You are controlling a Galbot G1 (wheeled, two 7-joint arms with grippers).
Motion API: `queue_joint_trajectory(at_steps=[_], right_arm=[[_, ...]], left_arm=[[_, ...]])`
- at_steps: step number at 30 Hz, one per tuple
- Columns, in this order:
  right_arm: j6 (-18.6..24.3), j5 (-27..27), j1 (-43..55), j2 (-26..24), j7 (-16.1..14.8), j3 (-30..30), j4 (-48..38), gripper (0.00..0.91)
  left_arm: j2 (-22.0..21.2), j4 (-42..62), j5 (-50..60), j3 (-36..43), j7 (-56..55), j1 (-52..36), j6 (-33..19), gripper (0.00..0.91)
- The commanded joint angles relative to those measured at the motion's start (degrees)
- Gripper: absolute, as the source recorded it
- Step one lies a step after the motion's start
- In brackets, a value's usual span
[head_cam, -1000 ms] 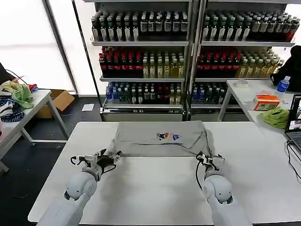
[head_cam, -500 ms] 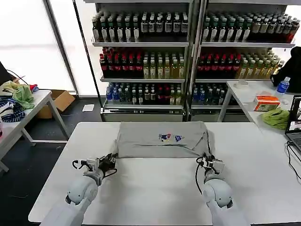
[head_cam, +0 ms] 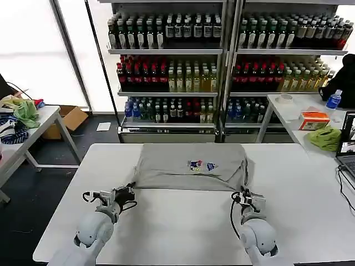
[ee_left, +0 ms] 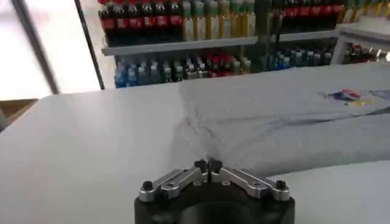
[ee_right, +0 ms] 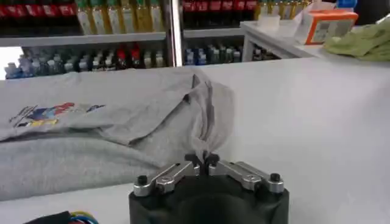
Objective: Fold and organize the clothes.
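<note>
The clothes are one light grey T-shirt [head_cam: 188,166], spread flat across the far half of the white table [head_cam: 183,227] with its small coloured chest print [head_cam: 201,165] facing up. My left gripper [head_cam: 128,190] is shut on the shirt's near left corner. My right gripper [head_cam: 244,194] is shut on the near right corner, where the cloth bunches. In the left wrist view the left gripper [ee_left: 208,164] has its tips closed at the shirt [ee_left: 292,115] edge. In the right wrist view a fold of the shirt [ee_right: 122,134] is pinched in the right gripper [ee_right: 202,159].
Drink shelves [head_cam: 222,66] stand behind the table. A side table on the left carries a green cloth [head_cam: 25,111] and a striped cloth [head_cam: 14,133]. The right-hand table holds an orange box [head_cam: 314,119], a green cloth [head_cam: 326,137], a bottle [head_cam: 333,100] and a laptop [head_cam: 347,147].
Both grippers have drawn back toward the table's near side, pulling the shirt's near edge with them. The shirt has slid a little nearer and lies smoother.
</note>
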Motion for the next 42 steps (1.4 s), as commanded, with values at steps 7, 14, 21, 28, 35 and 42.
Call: queue_joint_trajectory(at_steps=[7, 14, 21, 28, 35, 42], right_arm=[[0.44, -0.52, -13.56, -0.26, 3.8, 1.72, 16.9, 0.0], [0.46, -3.17, -20.48, -0.3, 4.97, 1.42, 20.59, 0.0], [1.49, -6.72, -26.41, 0.31, 5.51, 0.18, 20.31, 0.0], [1.9, -7.26, -31.18, -1.07, 5.69, 1.17, 25.31, 0.0], [2.04, -10.1, -33.96, -1.04, 6.06, 0.87, 26.88, 0.0], [1.82, -10.8, -35.35, -1.1, 6.97, 1.26, 26.9, 0.907]], left_arm=[[2.76, -21.36, 2.11, -6.65, -1.11, 21.0, -1.3, 0.0], [2.82, -24.83, 2.39, -9.92, -1.21, 26.44, -1.17, 0.0], [1.97, -24.22, 5.97, -11.87, -0.75, 31.3, -3.94, 0.0], [1.79, -26.5, 7.02, -13.61, -0.79, 35.39, -4.16, 0.0], [1.66, -29.86, 9.33, -14.73, -0.56, 43.24, -5.11, 0.0], [1.04, -31.13, 9.91, -15.37, -1.53, 43.56, -4.21, 0.907]])
